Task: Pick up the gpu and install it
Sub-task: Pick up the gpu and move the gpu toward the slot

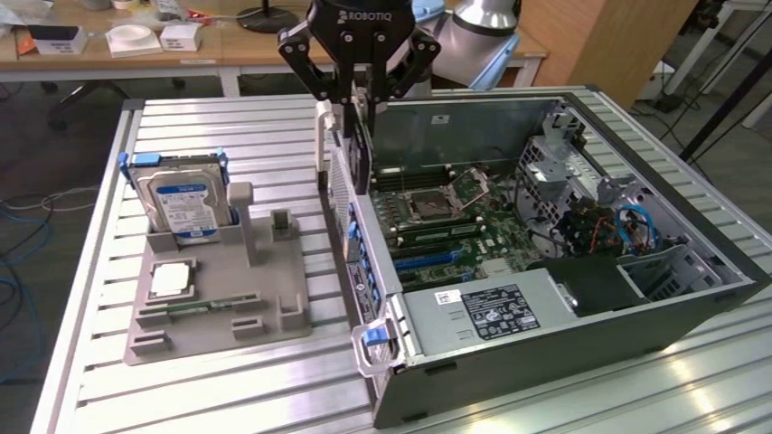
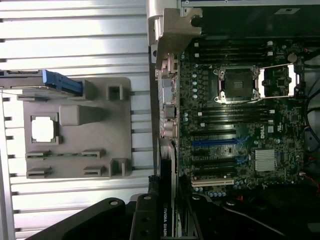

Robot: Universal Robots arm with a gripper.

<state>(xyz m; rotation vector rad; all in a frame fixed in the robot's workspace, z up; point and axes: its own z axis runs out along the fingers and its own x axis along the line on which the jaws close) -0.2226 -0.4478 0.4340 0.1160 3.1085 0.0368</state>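
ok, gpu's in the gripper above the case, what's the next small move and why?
Probably shift sideways into the case before lowering. The gripper holds the gpu upright over the case wall, while the blue slot lies further in on the motherboard.

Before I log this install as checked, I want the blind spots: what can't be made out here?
1. Lower edge of the gpu: in the exterior view it is seen edge-on against the rear panel of the case, so its gap to the slots is unclear.
2. Case wall under the card: in the wrist view it is covered by the card and the claw.
3. Label text on the hard drive: too small in the exterior view.
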